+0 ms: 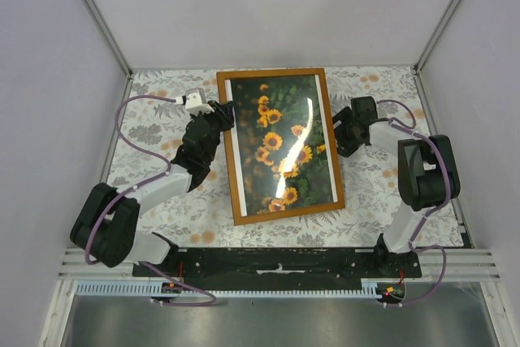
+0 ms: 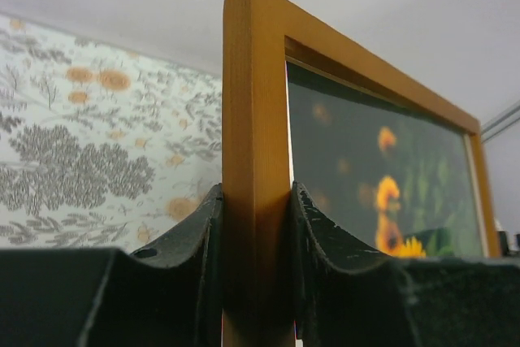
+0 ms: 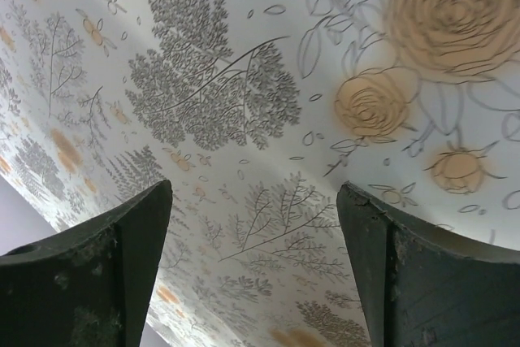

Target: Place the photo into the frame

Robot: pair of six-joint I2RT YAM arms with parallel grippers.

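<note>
Three views examined, taken in turn.

Top external view: the frame (image 1: 228, 152) is seen lengthwise near the middle of the counter (image 1: 366, 193), its long sides running away from the arm bases and skewed slightly. The photo (image 1: 280, 144) sits inside the frame's opening, sunflower side up, and nearly fills it. A bright streak of glare crosses it. The left tool (image 1: 223, 115) meets the frame's left long rail towards the far end. The right tool (image 1: 340, 132) is just beside the right long rail. Whether it touches the wood cannot be told from this height, nor can the state of either tool.

Left wrist view: this settles the left tool (image 2: 257, 193). Its two black fingers (image 2: 195, 241) are clamped on the frame's rail (image 2: 253, 119), one on the outer face and one on the inner face beside the photo (image 2: 382, 184). The flower print shows blurred beyond the rail. The rail is lifted well off the counter (image 2: 97, 160).

Right wrist view: the right tool (image 3: 253, 193) has its fingers (image 3: 122, 249) wide apart with nothing between them. Only the floral-patterned counter (image 3: 244, 79) shows in the gap. Neither frame nor photo appears here, so this tool holds nothing, which the top view alone could not confirm.
</note>
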